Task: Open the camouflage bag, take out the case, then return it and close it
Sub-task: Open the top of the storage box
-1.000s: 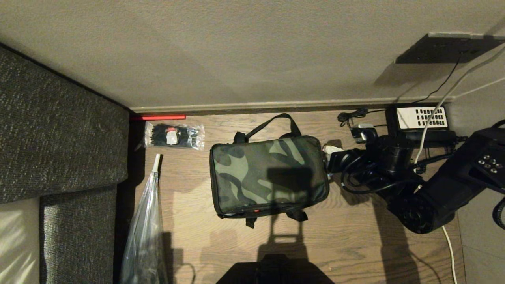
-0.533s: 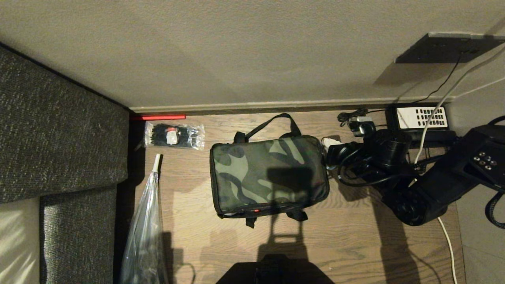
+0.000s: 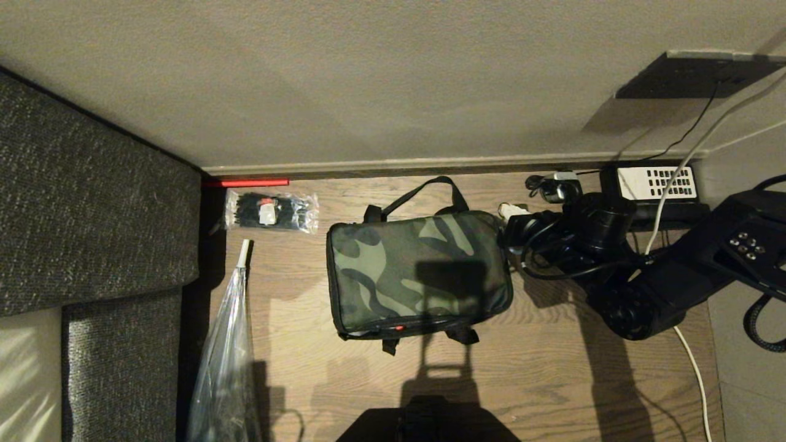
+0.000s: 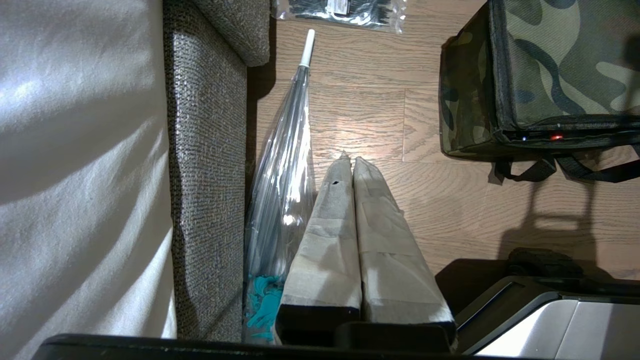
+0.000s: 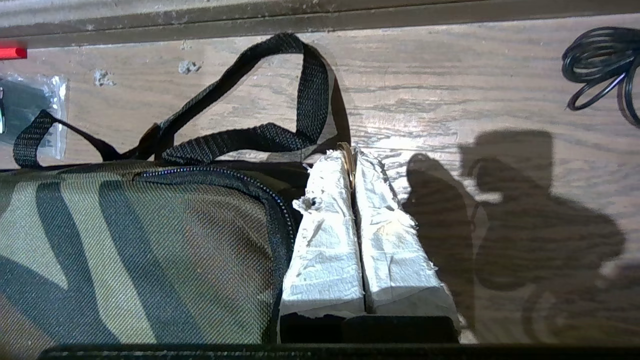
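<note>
right end effector [image 5: 353, 152] beside one camouflage bag [image 3: 417, 273]

The head view is dim and warm-toned; light comes from behind the robot, since its blocky shadow falls forward across the wooden floor [image 3: 552, 380] and onto the top of the camouflage bag [image 3: 417, 276]; the wall [image 3: 368, 80] is evenly lit, with a soft shadow beside the dark wall plate [image 3: 694, 77]; the left wrist view has glare on the folded clear umbrella [image 4: 280, 175] and a bright floor patch; the right wrist view is sharp, showing the fabric weave, with a hard-edged shadow beside the right gripper [image 5: 352, 160].
</note>
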